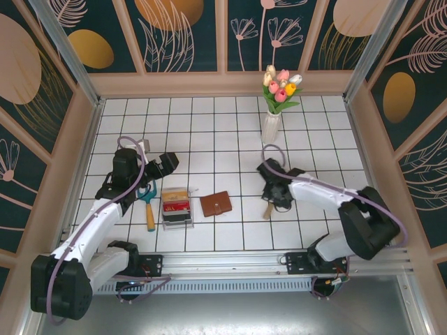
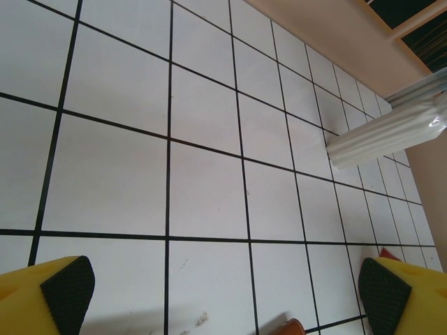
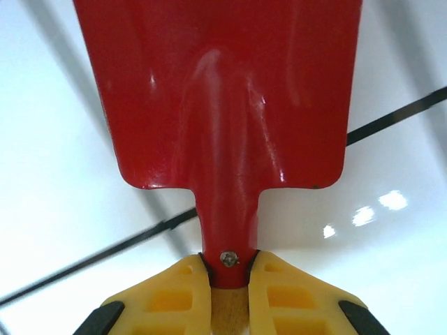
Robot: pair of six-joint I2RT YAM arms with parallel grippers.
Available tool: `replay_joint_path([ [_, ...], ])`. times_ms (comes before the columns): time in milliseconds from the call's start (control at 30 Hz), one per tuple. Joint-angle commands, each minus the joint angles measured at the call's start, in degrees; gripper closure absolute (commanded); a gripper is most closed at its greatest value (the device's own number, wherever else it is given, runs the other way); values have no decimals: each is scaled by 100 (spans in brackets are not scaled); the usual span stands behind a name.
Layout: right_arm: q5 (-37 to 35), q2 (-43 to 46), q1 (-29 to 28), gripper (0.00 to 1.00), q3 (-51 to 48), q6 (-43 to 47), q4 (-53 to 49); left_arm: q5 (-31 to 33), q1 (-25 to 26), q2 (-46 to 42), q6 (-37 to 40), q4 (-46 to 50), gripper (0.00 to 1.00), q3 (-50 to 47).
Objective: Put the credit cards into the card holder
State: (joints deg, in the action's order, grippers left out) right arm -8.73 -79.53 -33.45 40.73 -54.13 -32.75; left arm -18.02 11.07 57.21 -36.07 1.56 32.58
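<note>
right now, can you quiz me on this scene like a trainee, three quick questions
1. Fill in: the card holder lies ____ (open or closed) on the table.
2. Where are the credit cards? A) in the clear box B) inside the card holder C) loose on the table
3. True or false: the right end effector is closed on a credit card.

Key: 1 closed. 2 A. 3 false, it grips the neck of the red shovel.
</note>
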Motion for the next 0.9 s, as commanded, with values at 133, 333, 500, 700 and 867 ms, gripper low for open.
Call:
replay_joint_path([
  [133, 224, 936, 2983, 84, -267, 1347, 331, -256, 38, 120, -55, -127, 2, 294],
  [333, 583, 704, 4453, 83, 90, 2566, 702, -272, 48, 133, 73, 76, 1, 468],
  [500, 613, -134, 4774, 83, 437, 2988, 734, -307, 59, 115, 4, 33, 1, 414],
  [700, 720, -759, 4792, 81, 515, 2895, 973, -338, 71, 115, 41, 104, 1, 446],
  [867, 831, -605, 4789, 63, 498, 2856, 922, -337, 71, 97, 143, 213, 1, 480],
])
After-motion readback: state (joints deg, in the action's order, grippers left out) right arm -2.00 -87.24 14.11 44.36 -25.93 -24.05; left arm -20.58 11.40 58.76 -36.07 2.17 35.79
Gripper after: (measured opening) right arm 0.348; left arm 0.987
